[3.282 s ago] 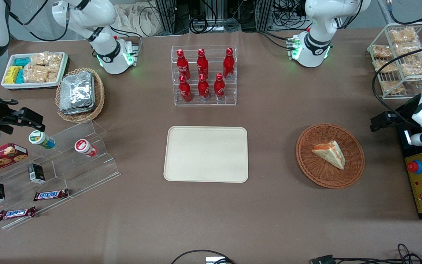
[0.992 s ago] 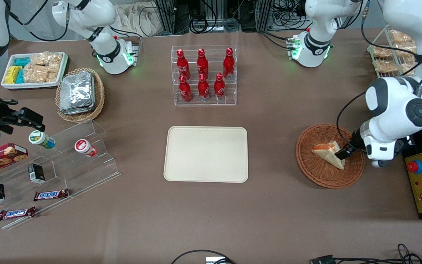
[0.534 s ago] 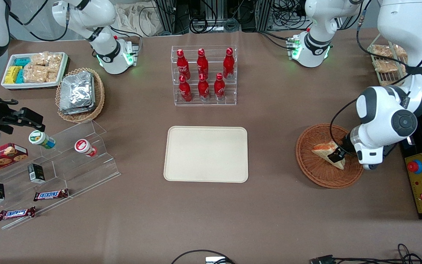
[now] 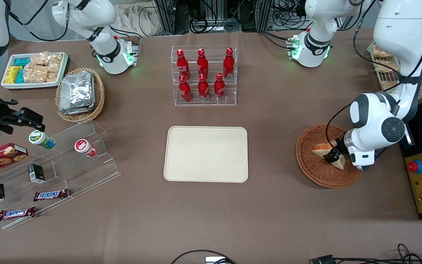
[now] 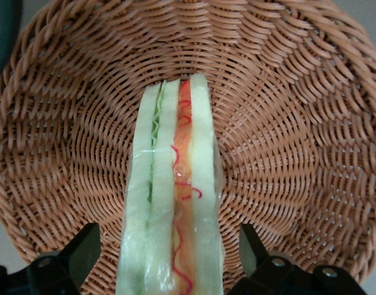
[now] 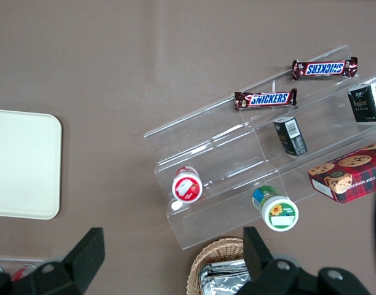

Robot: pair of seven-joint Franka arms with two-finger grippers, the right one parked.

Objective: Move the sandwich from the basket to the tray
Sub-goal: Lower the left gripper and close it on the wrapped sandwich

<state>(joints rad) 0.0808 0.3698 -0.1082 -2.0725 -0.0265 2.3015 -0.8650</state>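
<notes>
**End effector straddles the sandwich in the basket**

A brown cloth covers the bench (image 4: 277, 212), with cables and metal framing along its edge farthest from the front camera. Toward the parked arm's end stands a clear stepped display (image 4: 68, 161) with candy bars and small jars. At the middle of the bench lies the cream tray (image 4: 206, 154), bare, with a rack of red bottles (image 4: 203, 75) farther from the camera. Toward the working arm's end sits the reddish-brown basket (image 4: 315, 172), the sandwich (image 5: 172, 209) resting in it on its side, filling edge up. The end effector (image 4: 331, 157) is down in the basket, its fingers (image 5: 83, 255) spread wide on either side of the sandwich, apart from it. The arm hides part of the basket's rim and part of the sandwich in the front view.
</notes>
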